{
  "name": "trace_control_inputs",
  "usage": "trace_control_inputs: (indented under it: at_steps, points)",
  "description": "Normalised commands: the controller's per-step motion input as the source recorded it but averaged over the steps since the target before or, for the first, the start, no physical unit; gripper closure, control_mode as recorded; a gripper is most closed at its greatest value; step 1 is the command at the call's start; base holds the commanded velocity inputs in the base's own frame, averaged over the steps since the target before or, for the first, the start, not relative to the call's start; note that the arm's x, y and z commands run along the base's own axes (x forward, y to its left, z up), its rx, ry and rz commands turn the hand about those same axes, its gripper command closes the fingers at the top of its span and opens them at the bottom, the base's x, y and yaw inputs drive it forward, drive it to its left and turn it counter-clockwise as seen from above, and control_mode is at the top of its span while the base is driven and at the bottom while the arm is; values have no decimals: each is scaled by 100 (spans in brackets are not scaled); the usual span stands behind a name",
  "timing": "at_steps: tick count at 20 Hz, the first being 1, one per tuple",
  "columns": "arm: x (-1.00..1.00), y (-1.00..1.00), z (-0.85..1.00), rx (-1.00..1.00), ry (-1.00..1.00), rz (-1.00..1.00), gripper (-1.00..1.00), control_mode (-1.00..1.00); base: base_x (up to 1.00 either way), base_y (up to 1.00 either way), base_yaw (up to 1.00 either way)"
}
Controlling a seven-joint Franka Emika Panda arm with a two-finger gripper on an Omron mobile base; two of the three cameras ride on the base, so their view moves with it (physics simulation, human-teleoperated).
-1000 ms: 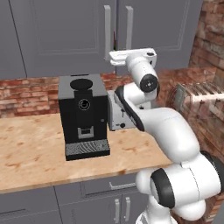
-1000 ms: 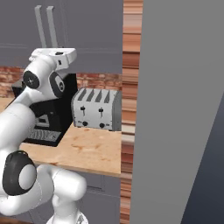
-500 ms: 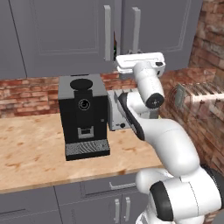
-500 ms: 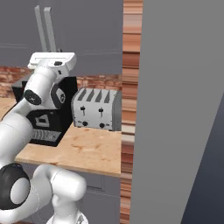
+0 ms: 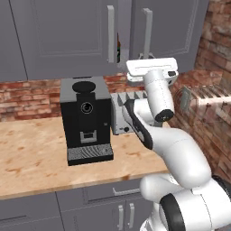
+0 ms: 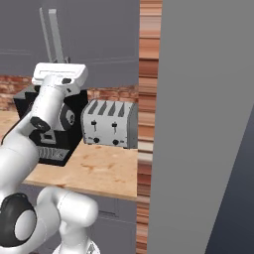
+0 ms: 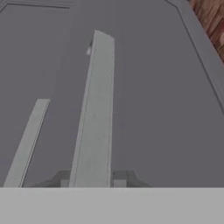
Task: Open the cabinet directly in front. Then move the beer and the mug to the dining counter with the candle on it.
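Observation:
The grey wall cabinet (image 5: pixel 67 36) hangs above the worktop with two panelled doors and long silver bar handles. My gripper (image 5: pixel 148 61) is at the lower end of the right door's handle (image 5: pixel 147 31). In the hand view that handle (image 7: pixel 94 113) runs up from between my fingertips (image 7: pixel 64 182), which press on both its sides, so the gripper (image 7: pixel 90 180) is shut on it. The right door stands slightly ajar, with a narrow dark gap (image 5: pixel 124 40) between the doors. A thin coloured sliver shows in the gap; it looks like the beer. Mug, dining counter and candle are hidden.
A black coffee machine (image 5: pixel 86 119) and a silver toaster (image 6: pixel 110 124) stand on the wood worktop (image 5: pixel 31 153) under the cabinet. Brick wall (image 5: pixel 212 54) lies to the right, and a tall grey panel (image 6: pixel 208 124) blocks the right side. Low grey drawers (image 5: pixel 108 198) sit below.
The hand has drawn back with the right handle, which has shifted rightward. The gap between the doors has widened. The left door has stayed still.

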Motion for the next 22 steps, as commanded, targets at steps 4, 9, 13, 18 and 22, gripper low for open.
trace_control_inputs:
  at_steps: [4, 9, 13, 18, 22]
  points:
    - [-17, -36, 4, 2, -1, -1, 100, -100, 0, 0, 0]
    - [-61, -99, 13, 11, 0, -9, 100, -100, 0, 0, 0]
    - [-75, -100, 10, 16, 0, -13, 100, -100, 0, 0, 0]
    - [-74, -100, 7, 18, 0, -15, 100, -100, 0, 0, 0]
    - [-16, -38, 1, 7, 0, -3, -100, -100, 0, 0, 0]
